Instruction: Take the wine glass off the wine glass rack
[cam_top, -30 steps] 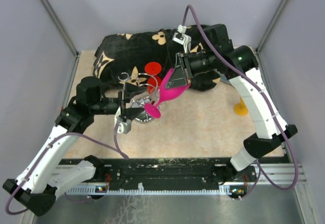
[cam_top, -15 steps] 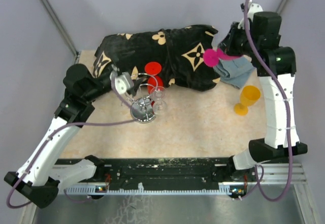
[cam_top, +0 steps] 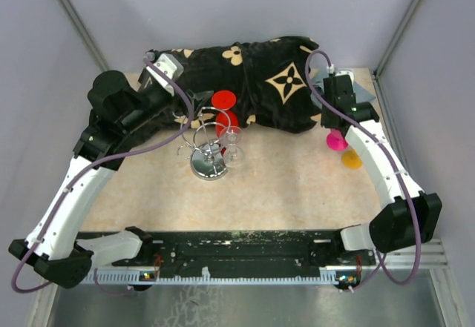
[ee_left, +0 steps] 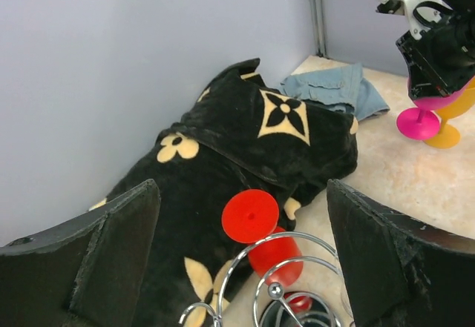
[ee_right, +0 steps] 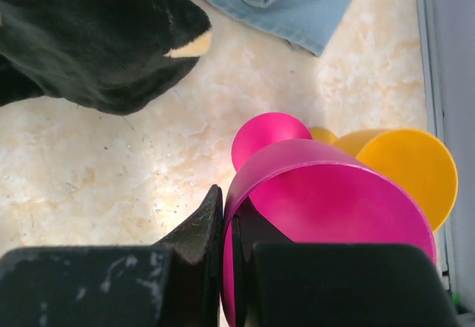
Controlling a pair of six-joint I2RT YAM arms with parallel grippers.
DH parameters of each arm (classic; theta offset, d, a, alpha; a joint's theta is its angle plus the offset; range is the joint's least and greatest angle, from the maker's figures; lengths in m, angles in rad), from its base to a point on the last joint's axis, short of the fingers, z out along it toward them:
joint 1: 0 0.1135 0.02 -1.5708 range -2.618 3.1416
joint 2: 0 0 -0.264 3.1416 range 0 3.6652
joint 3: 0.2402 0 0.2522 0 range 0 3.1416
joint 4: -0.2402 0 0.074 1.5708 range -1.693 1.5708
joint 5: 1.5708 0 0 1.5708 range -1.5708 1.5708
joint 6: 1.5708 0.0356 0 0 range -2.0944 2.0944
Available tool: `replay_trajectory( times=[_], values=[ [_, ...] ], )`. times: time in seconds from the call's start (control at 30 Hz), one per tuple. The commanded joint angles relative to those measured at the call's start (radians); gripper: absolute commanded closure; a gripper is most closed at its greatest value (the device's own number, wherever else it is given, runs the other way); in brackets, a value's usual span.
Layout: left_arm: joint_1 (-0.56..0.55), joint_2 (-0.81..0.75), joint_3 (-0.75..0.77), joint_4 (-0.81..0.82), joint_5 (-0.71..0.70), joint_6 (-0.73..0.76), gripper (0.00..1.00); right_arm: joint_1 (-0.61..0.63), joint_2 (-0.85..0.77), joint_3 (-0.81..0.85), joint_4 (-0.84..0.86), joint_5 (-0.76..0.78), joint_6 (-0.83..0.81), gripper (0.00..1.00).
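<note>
Pink glass, rim clamped by right gripper, is held beside yellow glass at right; release is judged due next. Left gripper is spread wide.

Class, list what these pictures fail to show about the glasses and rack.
Top view: the right gripper hides part of the pink glass.
Left wrist view: the rack has its base cut off by the bottom edge.
Right wrist view: the pink glass hides part of the yellow glass.
</note>
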Motion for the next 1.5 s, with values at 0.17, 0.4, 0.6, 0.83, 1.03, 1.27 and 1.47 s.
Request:
replay_trajectory(
  times=[0.17,0.4,0.6,0.83,1.03,1.27,1.47],
  values=[
    [-0.005,0.017,0.071,-0.077,-0.012,-0.074,0.05,0.003,-0.067,-0.103,0.181,0.018,0.072,1.0],
    [-0.004,0.01,0.076,-0.096,-0.01,-0.069,0.07,0.003,-0.025,-0.17,0.233,-0.034,0.118,1.0],
    [-0.004,0.004,0.081,-0.116,-0.016,-0.068,0.07,0.003,0.004,-0.206,0.234,-0.06,0.139,1.0],
    [-0.005,0.004,0.082,-0.13,-0.012,-0.064,0.08,0.004,-0.004,-0.241,0.21,-0.082,0.161,1.0],
    [-0.004,0.015,0.088,-0.131,0.0,-0.064,0.1,0.007,-0.02,-0.254,0.189,-0.095,0.163,1.0],
    [-0.005,0.022,0.085,-0.132,0.012,-0.062,0.1,0.007,0.003,-0.25,0.151,-0.114,0.162,1.0],
    [-0.004,0.021,0.081,-0.132,0.015,-0.064,0.11,0.007,0.011,-0.236,0.132,-0.135,0.162,0.78]
  ],
)
